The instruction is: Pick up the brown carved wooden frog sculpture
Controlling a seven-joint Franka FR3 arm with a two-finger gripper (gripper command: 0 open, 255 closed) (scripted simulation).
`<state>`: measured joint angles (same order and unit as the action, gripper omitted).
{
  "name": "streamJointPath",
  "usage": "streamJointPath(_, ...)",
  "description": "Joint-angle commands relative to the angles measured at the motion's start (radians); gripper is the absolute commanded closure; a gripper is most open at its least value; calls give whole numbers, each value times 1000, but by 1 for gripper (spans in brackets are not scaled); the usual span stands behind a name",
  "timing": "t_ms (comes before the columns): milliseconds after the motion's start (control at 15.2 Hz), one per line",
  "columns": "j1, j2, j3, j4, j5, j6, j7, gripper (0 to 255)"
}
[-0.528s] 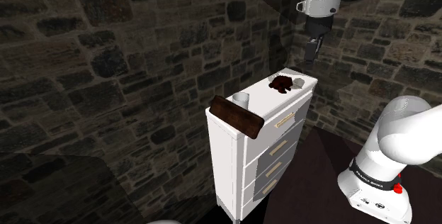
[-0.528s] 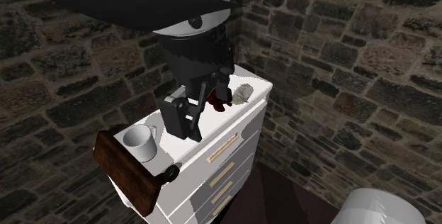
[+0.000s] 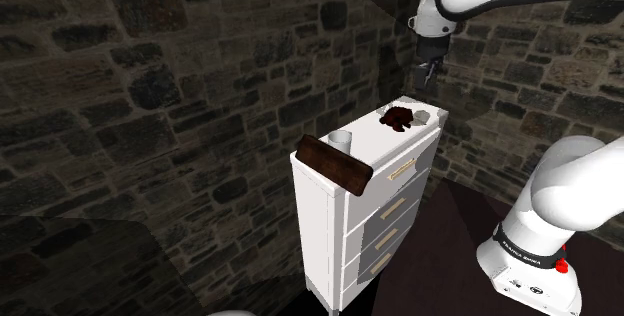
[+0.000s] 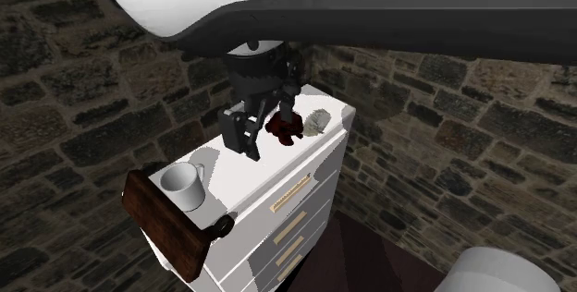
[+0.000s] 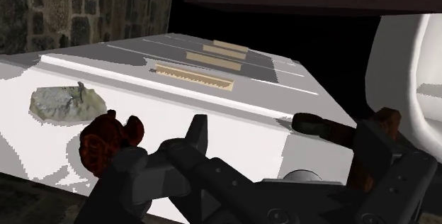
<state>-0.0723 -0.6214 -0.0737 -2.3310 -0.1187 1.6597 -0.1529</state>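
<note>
Black fingers of the gripper [image 3: 428, 72] stand spread apart, and nothing is between them. The gripper hangs in the air over the far end of a white dresser [image 3: 372, 151], apart from everything on it. In the shoulder view it is above and a little to the right of the frog sculpture [image 3: 398, 118].

The frog is dark reddish brown and sits on the dresser top near its far end. In the second exterior view the open gripper [image 4: 244, 140] is seen just to the left of the frog [image 4: 284, 129]. In the wrist view the frog [image 5: 106, 141] lies close beside one finger, not touched by it.

Just beside the frog, toward the far edge, lies a grey rough lump [image 3: 424, 116] that looks like stone.

At the near end of the top stands a pale cup [image 4: 182, 187], upright, well apart from the frog. A brown slab [image 4: 166, 221] lies at that near edge and reaches out over it.

The dresser front has drawers with tan handles [image 3: 402, 170]. Dark stone walls [image 3: 150, 74] stand behind.
</note>
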Motion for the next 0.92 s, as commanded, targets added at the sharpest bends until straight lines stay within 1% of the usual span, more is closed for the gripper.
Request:
streamJointPath(0, -18, 49, -26, 0, -9, 52, 1, 0)
streamJointPath(462, -71, 252, -112, 47, -16, 214, 1, 0)
streamJointPath(858, -110, 443, -183, 125, 13, 328, -13, 0)
